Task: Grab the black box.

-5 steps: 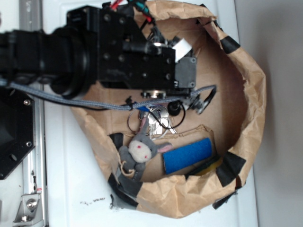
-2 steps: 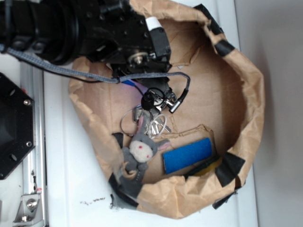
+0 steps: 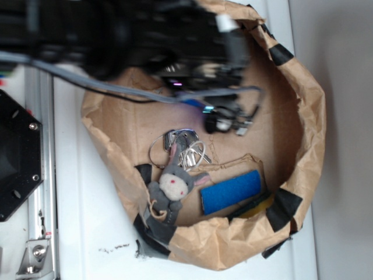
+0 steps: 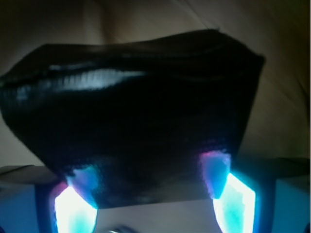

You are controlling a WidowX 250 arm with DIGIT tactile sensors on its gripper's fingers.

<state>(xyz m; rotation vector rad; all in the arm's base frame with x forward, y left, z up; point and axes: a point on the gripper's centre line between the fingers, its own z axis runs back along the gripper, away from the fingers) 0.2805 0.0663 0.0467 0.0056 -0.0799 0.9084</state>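
Observation:
The black box (image 4: 141,107) fills most of the wrist view, glossy and dark, with a pale glint along its upper left. My gripper (image 4: 148,184) is shut on it, one glowing blue finger pressing each lower side. In the exterior view the gripper (image 3: 224,119) hangs blurred over the upper middle of the brown paper nest. Only a small dark part of the black box (image 3: 217,123) shows under the arm.
Lower in the nest lie a bunch of keys (image 3: 183,149), a grey plush bunny (image 3: 170,189) and a blue block (image 3: 231,191). The crumpled paper wall (image 3: 312,116) with black tape patches (image 3: 282,210) rings it. A black base plate (image 3: 14,157) sits left.
The arm has swung right and slightly up across the nest, carrying the dark object with it. The keys, bunny and blue block stay in place.

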